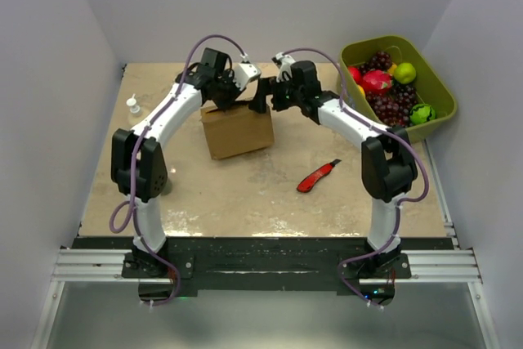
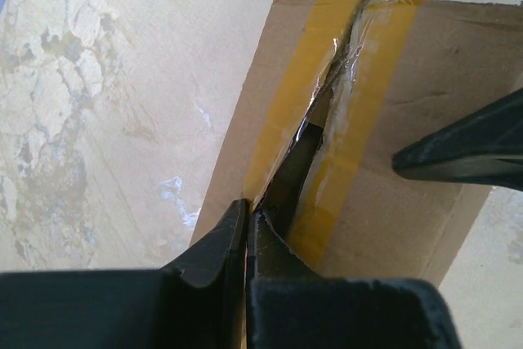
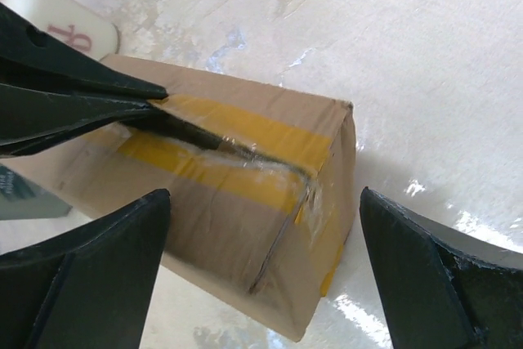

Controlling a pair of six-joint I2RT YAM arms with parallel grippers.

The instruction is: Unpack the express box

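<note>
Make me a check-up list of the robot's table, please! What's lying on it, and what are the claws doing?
Surface: beige marbled tabletop, shiny in patches.
Job's things: express box in the middle; its yellow tape is torn along the top seam, and the flaps are not yet spread.
Clutter: red utility knife right of the box; small white bottle near the left edge; green basket of fruit at the far right.
Grippers: left gripper shut, tips at the slit; right gripper wide open over the box's end.
Cables: purple cables loop along both arms.
Surroundings: plain pale walls; metal rail at the near edge.
</note>
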